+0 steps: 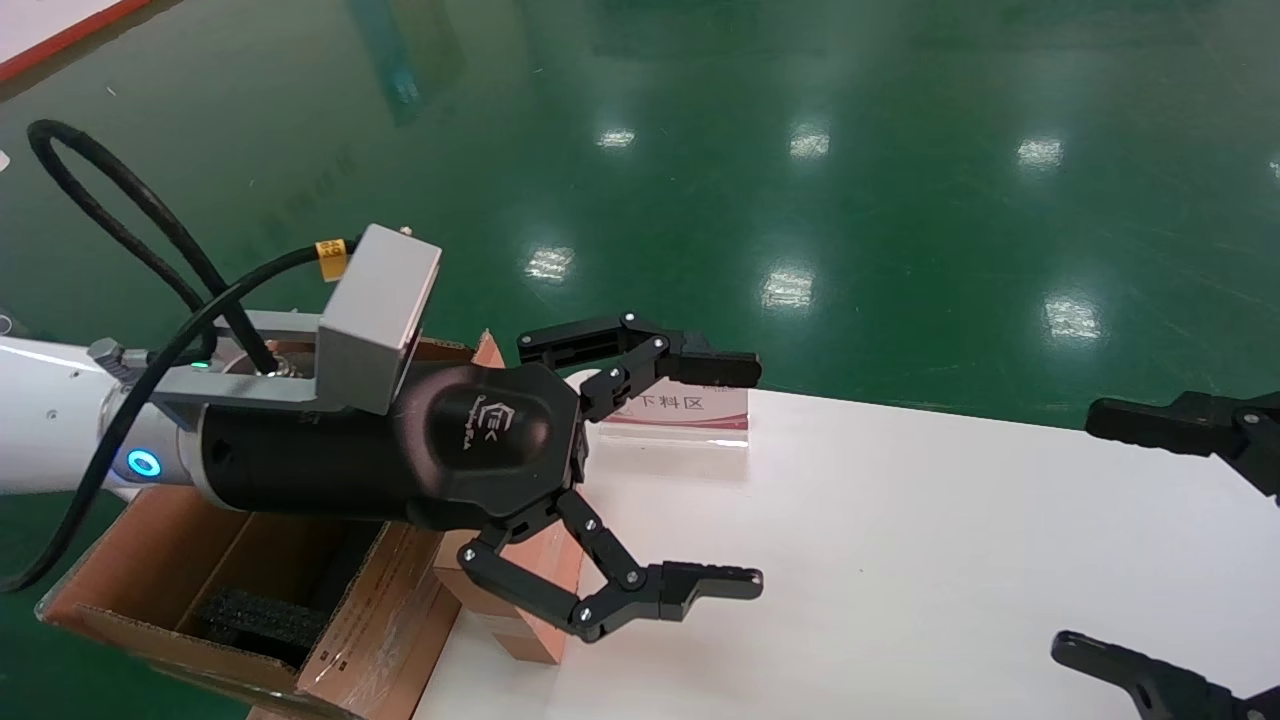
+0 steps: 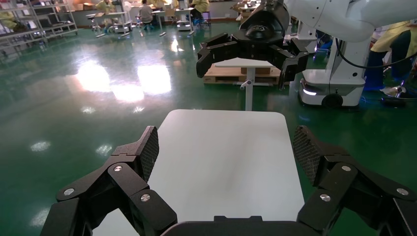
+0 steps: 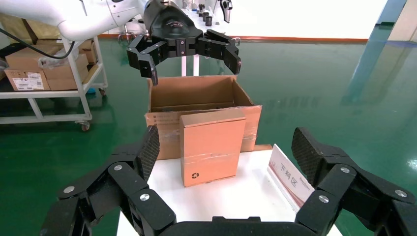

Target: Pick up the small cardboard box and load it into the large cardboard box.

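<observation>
The small cardboard box [image 3: 212,147] was a plain brown closed cuboid with smooth faces, a strip of clear tape across its lower front and a small black recycling symbol near one bottom corner. It stood upright on the white table [image 1: 900,560], at the table's end, just in front of the large cardboard box [image 3: 196,101]. That larger carton was brown corrugated board with tall raised flaps, shiny clear tape and small printed text on its side; black foam [image 1: 255,615] with a rough texture lay inside it. A clear acrylic sign [image 3: 290,177] with a red band stood on the table beside the small box.

The left gripper [image 1: 690,480], black with ribbed pads on its fingers [image 2: 147,150], hung above the small box with its jaws spread wide, holding and touching nothing. The right gripper [image 3: 226,157] hovered over the table's opposite end, facing the small box, its jaws likewise wide apart and empty.
</observation>
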